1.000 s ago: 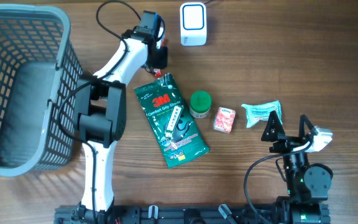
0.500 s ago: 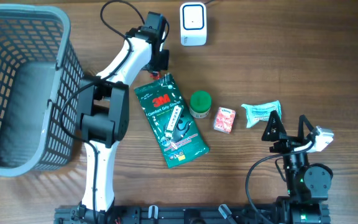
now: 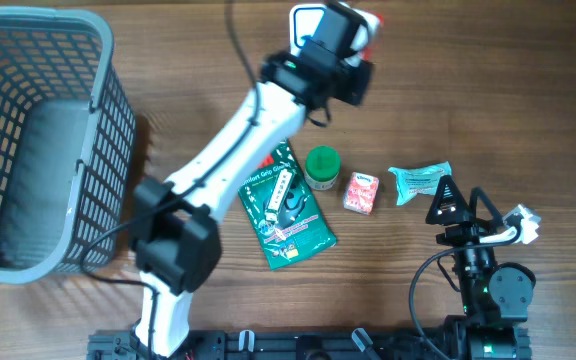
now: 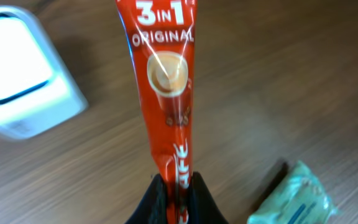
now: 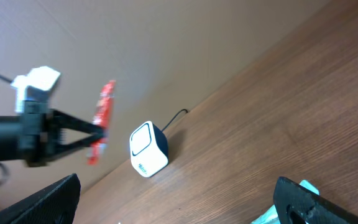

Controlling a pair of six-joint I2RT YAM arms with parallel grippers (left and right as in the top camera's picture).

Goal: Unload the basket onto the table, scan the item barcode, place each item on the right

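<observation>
Left gripper point(image 4: 176, 190) clamped on sachet point(image 4: 165, 81) tail, pack jutting beyond fingers point(image 4: 154, 205) in a fast swing past scanner point(image 4: 17, 74); right gripper point(image 3: 465, 205) gapes empty.

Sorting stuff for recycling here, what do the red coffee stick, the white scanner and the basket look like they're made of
The coffee stick: glossy printed film, probably plastic or foil laminate, by the sheen streaks and thin flat body. The scanner: likely smooth, hard white plastic, with moulded rounded corners. The basket: seemingly grey-blue moulded plastic, matte, by its open lattice walls.
</observation>
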